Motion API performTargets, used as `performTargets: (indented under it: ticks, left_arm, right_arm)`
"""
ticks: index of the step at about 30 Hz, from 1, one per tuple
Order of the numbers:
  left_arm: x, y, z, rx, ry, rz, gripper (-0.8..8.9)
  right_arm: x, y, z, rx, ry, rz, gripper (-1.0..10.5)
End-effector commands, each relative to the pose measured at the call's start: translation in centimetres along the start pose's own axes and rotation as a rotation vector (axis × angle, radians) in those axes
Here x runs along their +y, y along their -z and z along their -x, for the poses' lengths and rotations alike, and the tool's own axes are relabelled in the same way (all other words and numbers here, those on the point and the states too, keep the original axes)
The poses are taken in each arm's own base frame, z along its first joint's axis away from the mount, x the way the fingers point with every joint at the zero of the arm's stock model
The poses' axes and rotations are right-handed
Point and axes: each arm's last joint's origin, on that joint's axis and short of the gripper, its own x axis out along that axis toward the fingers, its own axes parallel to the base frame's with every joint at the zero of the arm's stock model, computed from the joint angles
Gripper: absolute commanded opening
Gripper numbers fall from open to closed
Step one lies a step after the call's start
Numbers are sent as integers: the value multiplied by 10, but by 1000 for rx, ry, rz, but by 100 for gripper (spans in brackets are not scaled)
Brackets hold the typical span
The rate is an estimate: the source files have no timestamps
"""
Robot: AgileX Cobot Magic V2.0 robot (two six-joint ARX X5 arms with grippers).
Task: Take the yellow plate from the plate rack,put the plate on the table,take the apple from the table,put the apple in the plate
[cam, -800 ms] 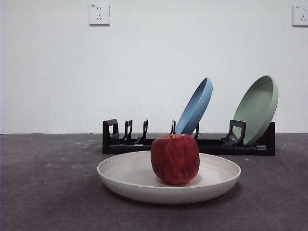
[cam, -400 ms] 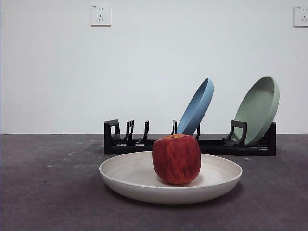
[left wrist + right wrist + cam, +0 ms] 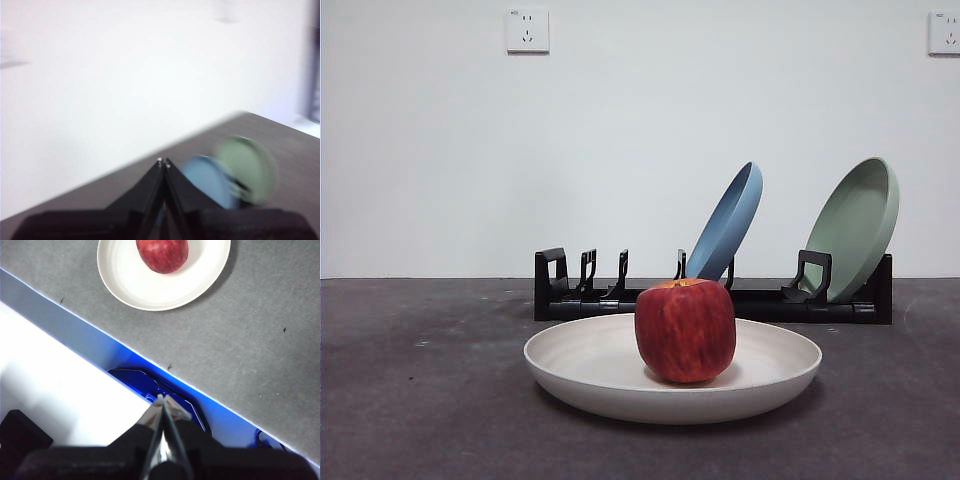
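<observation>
Nothing among the objects has moved over the last second: the apple (image 3: 685, 331) sits at the centre of the yellow plate (image 3: 580, 365) on the table (image 3: 420, 400), the plate rack (image 3: 710, 300) at its 12 o'clock. Left gripper (image 3: 163, 161) and right gripper (image 3: 161, 399) are closed, empty and clear, so the task looks finished.

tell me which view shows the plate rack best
The front view: the plate rack spans the picture behind the yellow plate, prongs clear, blue plate and green plate leaning in it. The left wrist view shows only those plates, blurred. The right wrist view misses the rack.
</observation>
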Motion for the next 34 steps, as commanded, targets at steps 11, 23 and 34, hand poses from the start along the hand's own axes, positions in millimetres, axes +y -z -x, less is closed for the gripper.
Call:
performTargets:
  ticks: [11, 23, 34]
  left_arm:
    - [15, 135, 41, -86, -611, -30, -3]
    - [11, 286, 24, 62, -643, 61, -3]
    - [7, 354, 15, 144, -641, 156, -3]
  right_arm:
    - [0, 0, -2, -3, 0, -4, 0]
    - [0, 0, -2, -3, 0, -4, 1]
    - [0, 0, -2, -3, 0, -4, 0]
